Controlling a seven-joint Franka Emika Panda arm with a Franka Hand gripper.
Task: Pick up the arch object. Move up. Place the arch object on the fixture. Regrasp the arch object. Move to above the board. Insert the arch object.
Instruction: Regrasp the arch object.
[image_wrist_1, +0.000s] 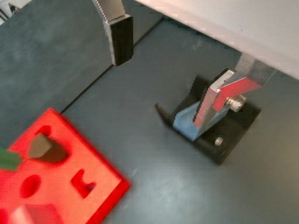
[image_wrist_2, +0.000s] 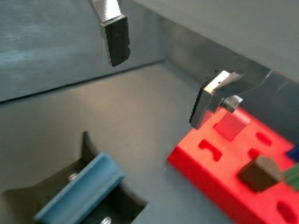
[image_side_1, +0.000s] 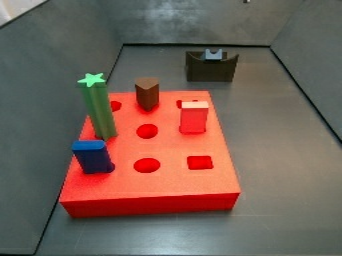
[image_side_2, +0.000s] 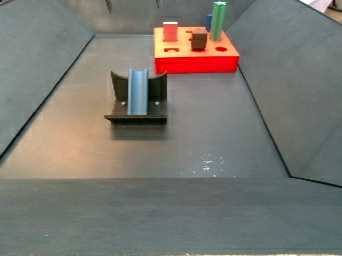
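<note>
The slate grey-blue arch object (image_side_2: 138, 92) lies in the notch of the dark fixture (image_side_2: 134, 116), which stands on the floor in the middle of the bin. Both also show in the wrist views, the arch object (image_wrist_2: 82, 192) resting on the fixture (image_wrist_1: 225, 142). My gripper (image_wrist_1: 170, 74) is open and empty, and hangs above the bare floor between the fixture and the red board (image_side_2: 197, 62). It also shows in a wrist view (image_wrist_2: 162, 70), with nothing between its fingers (image_wrist_2: 114, 42). The gripper is out of both side views but for its fingertips at the top edge.
On the board (image_side_1: 160, 172) stand a tall green star peg (image_side_1: 96, 105), a brown peg (image_side_1: 146, 94), a red peg (image_side_1: 193, 116) and a bright blue cuboid (image_side_1: 91, 156). Sloped grey bin walls (image_side_2: 47, 90) enclose the floor.
</note>
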